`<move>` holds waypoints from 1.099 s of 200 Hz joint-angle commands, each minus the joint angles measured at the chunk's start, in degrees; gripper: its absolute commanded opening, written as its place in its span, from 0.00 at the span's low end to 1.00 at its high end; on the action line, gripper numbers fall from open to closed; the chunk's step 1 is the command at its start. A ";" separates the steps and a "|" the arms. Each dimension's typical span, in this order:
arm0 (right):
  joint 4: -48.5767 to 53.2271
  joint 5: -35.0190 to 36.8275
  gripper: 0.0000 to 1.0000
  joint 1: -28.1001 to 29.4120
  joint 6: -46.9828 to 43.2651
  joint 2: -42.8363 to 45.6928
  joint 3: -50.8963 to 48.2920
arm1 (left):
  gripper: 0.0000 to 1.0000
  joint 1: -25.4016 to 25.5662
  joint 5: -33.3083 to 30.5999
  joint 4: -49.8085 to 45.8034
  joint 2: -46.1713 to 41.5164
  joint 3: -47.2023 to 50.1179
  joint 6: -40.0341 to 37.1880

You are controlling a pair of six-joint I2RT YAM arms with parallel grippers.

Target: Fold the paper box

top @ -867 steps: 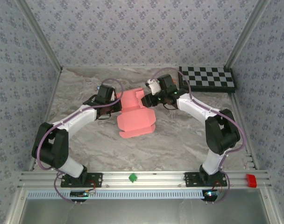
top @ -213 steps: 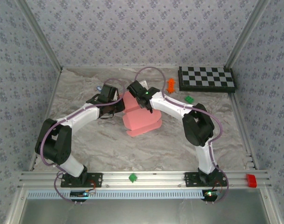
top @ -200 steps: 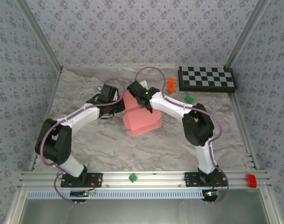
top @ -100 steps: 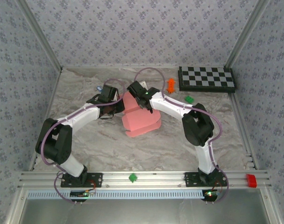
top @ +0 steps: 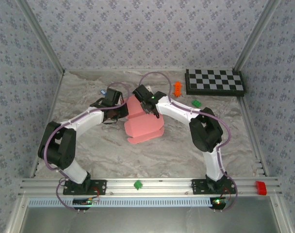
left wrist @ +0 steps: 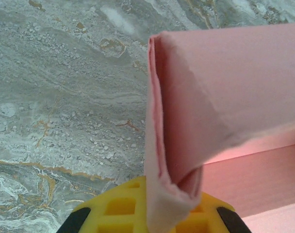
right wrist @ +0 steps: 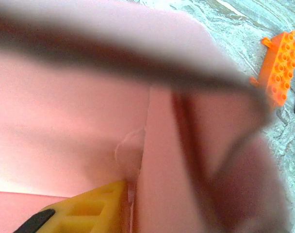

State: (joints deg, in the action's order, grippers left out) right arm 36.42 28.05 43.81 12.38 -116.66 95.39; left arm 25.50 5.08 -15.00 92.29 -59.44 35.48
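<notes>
Paper box (top: 143,127) gripped at its far end, both arms bent in over the bench (top: 113,150).
Top view: the left arm (top: 84,121) and the right arm (top: 186,114) meet wrist to wrist with elbows out, and the pink box reaches nearward from both jaws. The checkerboard (top: 215,81), orange brick (top: 177,89) and green brick (top: 196,103) lie right of the right jaws, apart from them. The left wrist view alone shows the grip: left jaws closed tight on a doubled wall of card, yellow finger (left wrist: 123,213) against it. Right wrist view: one yellow finger (right wrist: 89,208) beside a card fold, the rest blurred, so the opening of the right jaws cannot be told. Against a second ago, the box's near end has shifted slightly left. Four seconds ago the right arm covered both bricks.
</notes>
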 commanded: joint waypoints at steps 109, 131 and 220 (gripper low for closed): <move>-3.63 -4.74 0.55 -0.79 1.78 8.30 -3.38 | 0.00 -0.19 -0.06 -0.44 0.41 -1.68 1.49; -4.32 -5.32 0.57 -1.28 2.31 11.68 -5.44 | 0.00 -0.10 -0.07 -0.22 0.08 -1.55 2.35; -6.15 -14.13 0.59 -6.40 9.55 30.22 -17.15 | 0.00 0.58 -0.91 6.10 -2.79 0.61 18.30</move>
State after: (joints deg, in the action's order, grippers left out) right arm 29.76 17.43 39.44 18.48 -90.96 80.97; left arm 25.52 4.45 -12.84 92.29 -59.53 45.89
